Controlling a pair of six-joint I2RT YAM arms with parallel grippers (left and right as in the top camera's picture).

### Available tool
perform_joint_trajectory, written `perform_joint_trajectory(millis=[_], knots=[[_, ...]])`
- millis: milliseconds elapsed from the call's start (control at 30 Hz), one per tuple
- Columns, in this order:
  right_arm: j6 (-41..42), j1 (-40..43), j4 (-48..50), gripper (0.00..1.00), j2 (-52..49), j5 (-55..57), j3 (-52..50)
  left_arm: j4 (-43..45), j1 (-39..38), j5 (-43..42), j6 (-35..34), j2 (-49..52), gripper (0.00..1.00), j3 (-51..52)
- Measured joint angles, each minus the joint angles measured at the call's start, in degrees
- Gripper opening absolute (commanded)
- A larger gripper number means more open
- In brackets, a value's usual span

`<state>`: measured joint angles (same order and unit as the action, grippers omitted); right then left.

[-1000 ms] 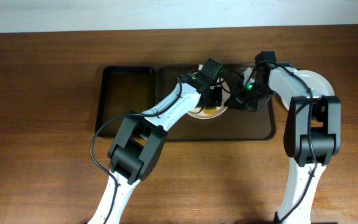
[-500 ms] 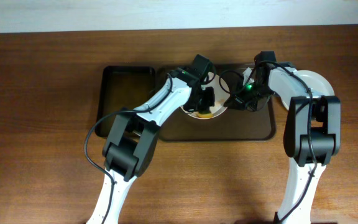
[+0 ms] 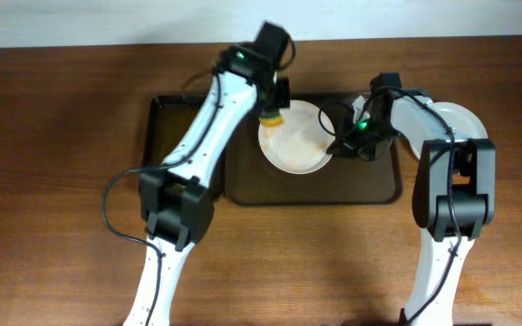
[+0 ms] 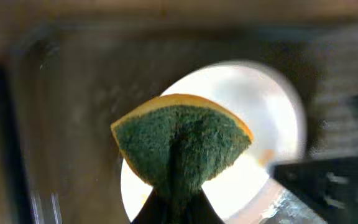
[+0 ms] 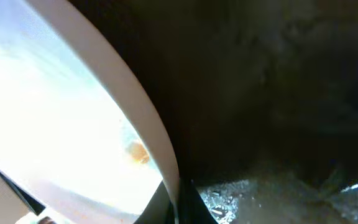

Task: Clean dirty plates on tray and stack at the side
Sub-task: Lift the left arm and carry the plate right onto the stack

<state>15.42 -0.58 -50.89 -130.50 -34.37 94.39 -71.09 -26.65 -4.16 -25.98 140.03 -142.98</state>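
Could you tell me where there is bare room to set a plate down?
Free: table between the arms, before the tray; table left of the black tray. Crowded: the plate, with left hand, sponge and right hand at it.

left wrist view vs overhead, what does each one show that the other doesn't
Only the left wrist view: the green scouring face of the sponge with its orange edge, pinched from below by the left gripper.
Only the overhead: the black tray beside the brown tray.
Both: the right gripper at the rim of the plate, and the sponge over the white plate, which sits on the brown tray.
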Motion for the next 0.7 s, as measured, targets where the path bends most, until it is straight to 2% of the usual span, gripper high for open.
perform_joint_trajectory(millis=[100, 167, 267, 333, 367, 500, 600, 700], knots=[[-1.0, -0.5, -2.1, 0.04, 2.1, 7.6, 0.2, -5.1, 2.7, -2.0, 1.2, -1.4, 0.00, -7.2], [-1.8, -0.5, -4.7, 0.04, 5.3, 14.8, 0.0, -5.5, 5.0, -4.1, 1.3, -1.7, 0.00, -7.6], [-2.4, -0.6, -7.3, 0.04, 14.4, 25.0, -0.3, -5.5, 8.9, -5.7, 1.3, -1.7, 0.00, -7.6], [-2.6, -2.2, -9.0, 0.04, 26.8, 38.1, -0.3, -5.5, 10.7, -6.0, 1.3, -1.7, 0.00, -7.6], [-2.6, -3.4, -9.4, 0.04, 29.9, 41.2, -0.3, -5.4, 10.8, -6.1, 1.3, -1.7, 0.00, -7.6], [-2.7, -16.3, -10.3, 0.04, 42.5, 64.7, -0.2, -3.3, 10.2, -6.6, 1.3, -1.6, 0.00, -7.6], [-1.2, -26.3, -12.0, 0.04, 43.1, 83.3, -0.2, -3.0, 10.2, -6.7, 1.3, -1.5, 0.00, -7.6], [3.1, -32.0, -13.0, 0.04, 42.3, 93.9, -1.1, -3.0, 10.2, -6.8, 1.3, -1.5, 0.00, -7.6]])
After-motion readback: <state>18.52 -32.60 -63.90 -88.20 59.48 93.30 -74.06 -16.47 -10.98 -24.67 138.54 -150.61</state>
